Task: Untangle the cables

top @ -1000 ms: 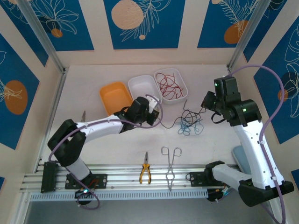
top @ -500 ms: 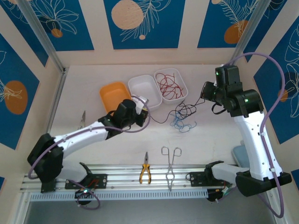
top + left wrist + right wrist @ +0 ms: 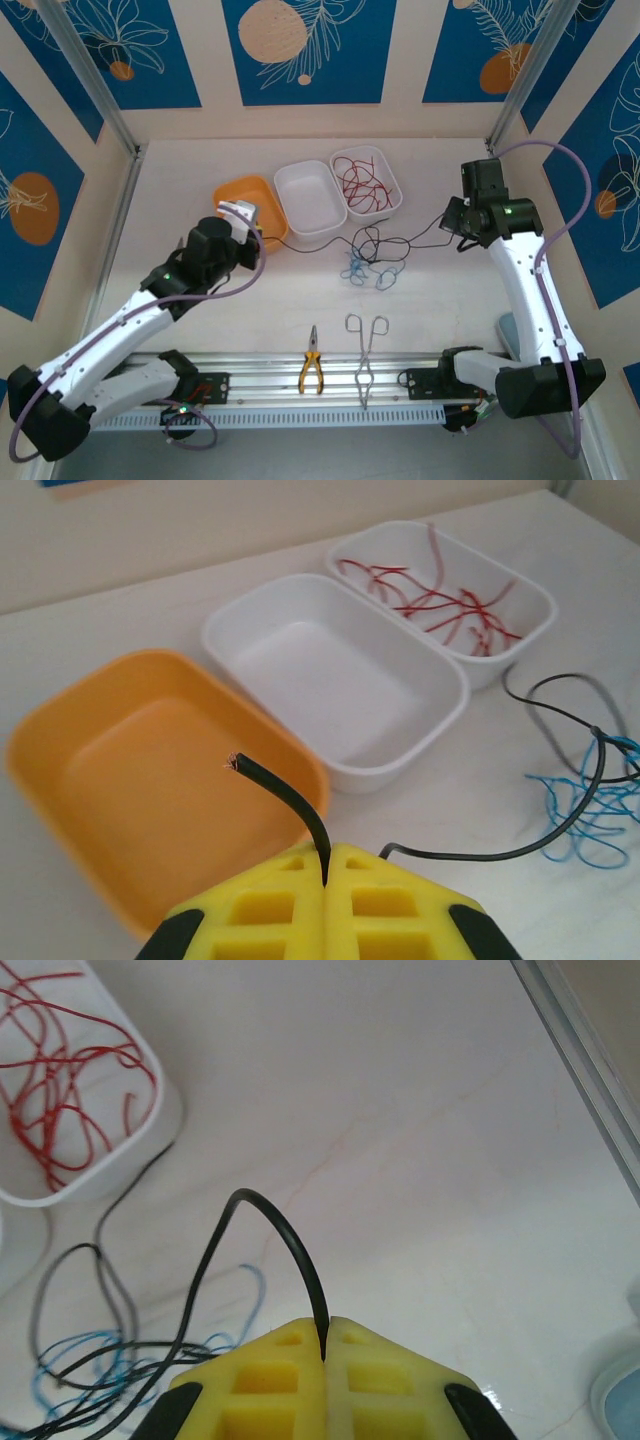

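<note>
A black cable (image 3: 400,242) is stretched across the table between both grippers. My left gripper (image 3: 255,235) is shut on one end of it, and that cut end (image 3: 290,800) sticks out over the orange tray (image 3: 60,780). My right gripper (image 3: 447,222) is shut on a stretch partway along the cable, which arches up from the closed yellow fingers (image 3: 270,1370). Under the middle of the black cable lies a blue cable (image 3: 368,272) in a loose tangle, still crossed by black loops (image 3: 90,1360). Several red cables (image 3: 362,185) lie in the far white tray.
An empty white tray (image 3: 308,200) stands between the orange tray (image 3: 240,192) and the tray with the red cables (image 3: 540,605). Yellow-handled pliers (image 3: 311,372) and metal forceps (image 3: 366,355) lie near the front rail. A pale blue object (image 3: 510,330) sits at the right edge.
My left arm has swung left and back toward the orange tray, pulling the black cable out straighter. The blue tangle has been dragged left. The right gripper has shifted slightly.
</note>
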